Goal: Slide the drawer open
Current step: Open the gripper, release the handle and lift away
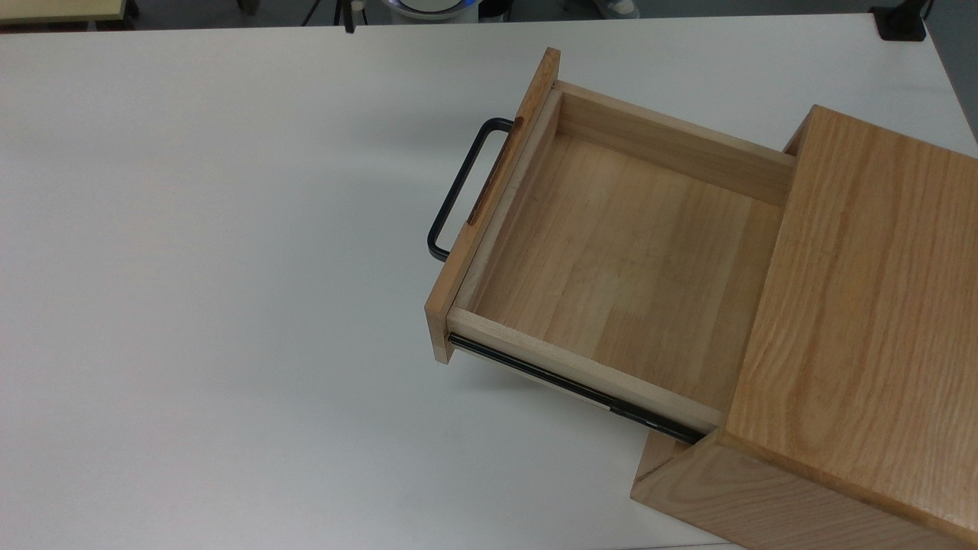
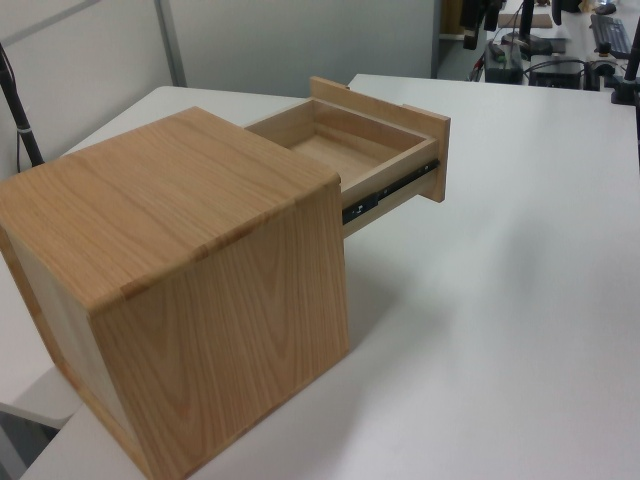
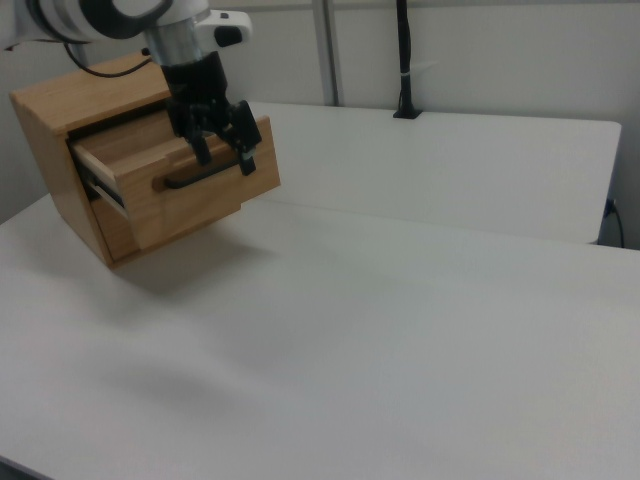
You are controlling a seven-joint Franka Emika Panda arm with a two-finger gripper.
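Note:
The drawer stands pulled far out of its oak cabinet, and its light-wood inside is bare. Its black bar handle juts from the front panel towards the top view's left. A black side rail shows in the left view under the drawer. In the right view my gripper hangs open with nothing between its fingers, and it overlaps the drawer front and the handle. One dark fingertip pokes in at the top view's upper edge, well clear of the handle.
The cabinet sits on a wide white table with bare surface all round the drawer front. A black pole stands at the table's far edge in the right view. Desks with equipment lie beyond the table in the left view.

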